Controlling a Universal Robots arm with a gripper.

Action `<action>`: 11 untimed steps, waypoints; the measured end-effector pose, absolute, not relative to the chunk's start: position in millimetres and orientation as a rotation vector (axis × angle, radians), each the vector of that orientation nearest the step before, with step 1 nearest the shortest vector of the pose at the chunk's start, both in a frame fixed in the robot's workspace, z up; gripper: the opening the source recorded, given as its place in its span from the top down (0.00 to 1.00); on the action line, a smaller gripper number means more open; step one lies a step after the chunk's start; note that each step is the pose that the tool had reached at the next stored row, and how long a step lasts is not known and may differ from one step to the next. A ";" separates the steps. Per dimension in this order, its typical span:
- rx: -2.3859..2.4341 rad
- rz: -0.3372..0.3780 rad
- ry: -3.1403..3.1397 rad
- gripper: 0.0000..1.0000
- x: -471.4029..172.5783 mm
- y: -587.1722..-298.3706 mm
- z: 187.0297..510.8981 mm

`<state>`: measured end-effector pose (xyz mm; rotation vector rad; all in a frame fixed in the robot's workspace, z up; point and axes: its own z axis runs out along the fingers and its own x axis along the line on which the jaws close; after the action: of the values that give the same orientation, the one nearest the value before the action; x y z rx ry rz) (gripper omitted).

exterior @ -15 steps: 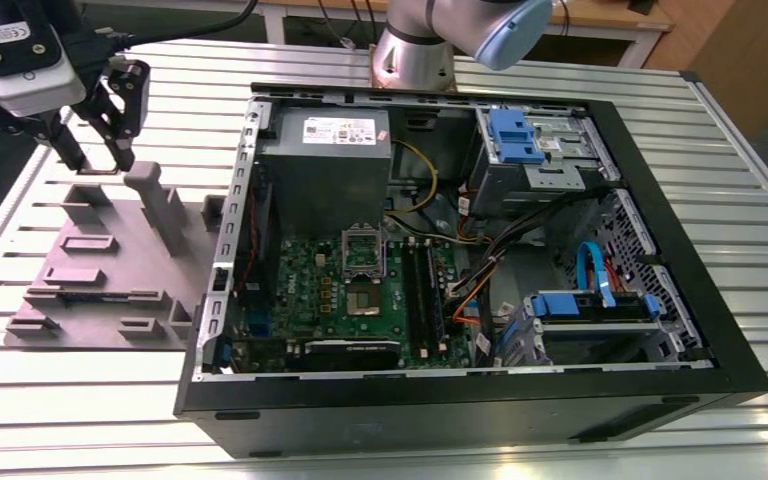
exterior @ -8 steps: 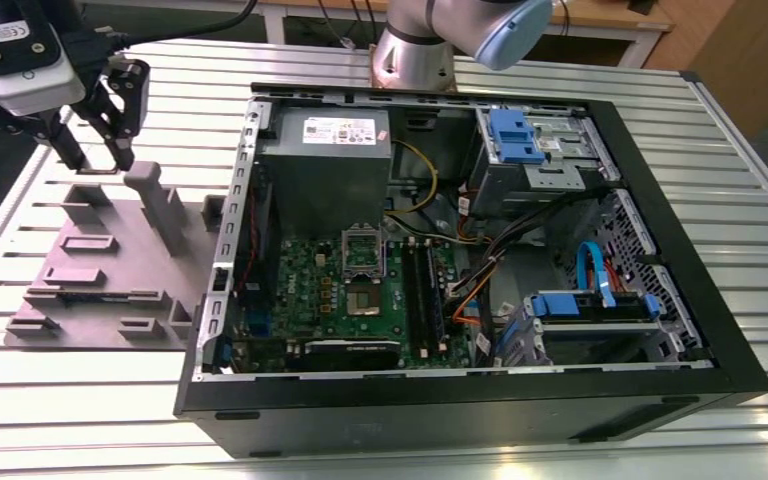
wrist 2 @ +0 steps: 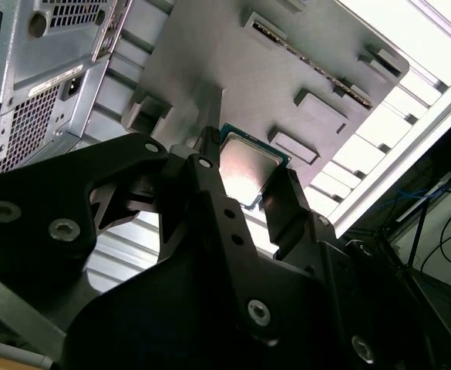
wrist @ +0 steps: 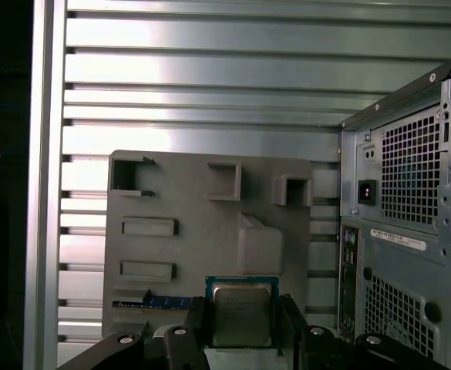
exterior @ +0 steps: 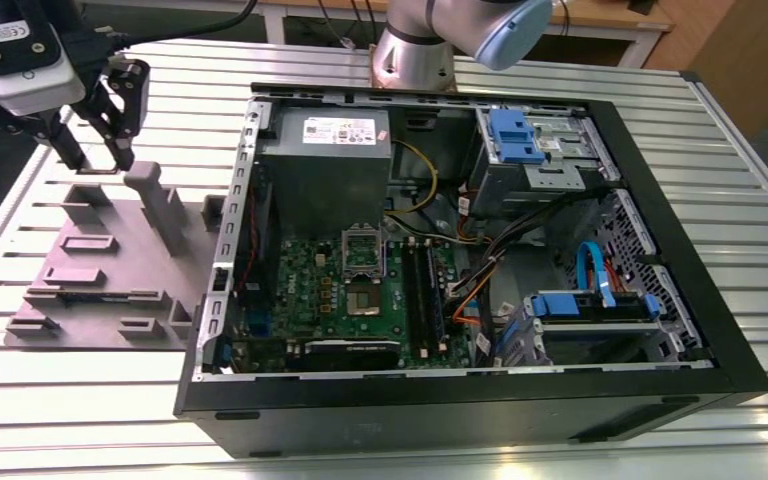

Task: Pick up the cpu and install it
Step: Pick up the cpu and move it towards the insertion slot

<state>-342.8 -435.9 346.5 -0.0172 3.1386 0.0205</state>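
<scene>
On a slatted metal table (exterior: pixel 758 300), an open computer case (exterior: pixel 464 420) laid on its side, taking up the middle and reaching toward the near edge, with a grey moulded tray (exterior: pixel 104 270) just beside it, toward the table's edge on the exterior view's left. Above the far end of that tray, the gripper (exterior: pixel 95 158), pressed in on the cpu (wrist: pixel 242 312) and pinching it by two opposite edges between black fingers (wrist: pixel 291 324), silvery top and thin green border plain to see in both wrist views. Held in front of the tray rather than seated in one of its pockets, so judged already picked up, though hard to say how far clear of the tray. Well apart from the chip, inside the case, the dark square socket (exterior: pixel 361 252) on the green board (exterior: pixel 304 290), next to the grey power supply box (exterior: pixel 324 170), with a metal frame around it and, as far as can be made out, nothing silvery seated in it. Pickup judged done or all but done; installation not yet done, with the whole stretch from tray to socket left to cover. Blue drive brackets (exterior: pixel 515 135) crowding the case's far corner on the exterior view's right.
</scene>
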 end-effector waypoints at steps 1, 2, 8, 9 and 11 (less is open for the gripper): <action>-0.017 0.020 3.139 0.53 -342.7 -435.8 346.6; -0.017 0.020 3.139 0.53 -342.0 -435.8 346.6; -0.017 0.020 3.139 0.53 -334.6 -435.8 346.5; -0.017 0.020 3.139 0.53 -333.4 -435.8 346.5; -0.017 0.020 3.139 0.53 -330.1 -435.9 346.6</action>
<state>-330.1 -435.9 346.6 -0.0171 3.1386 0.0204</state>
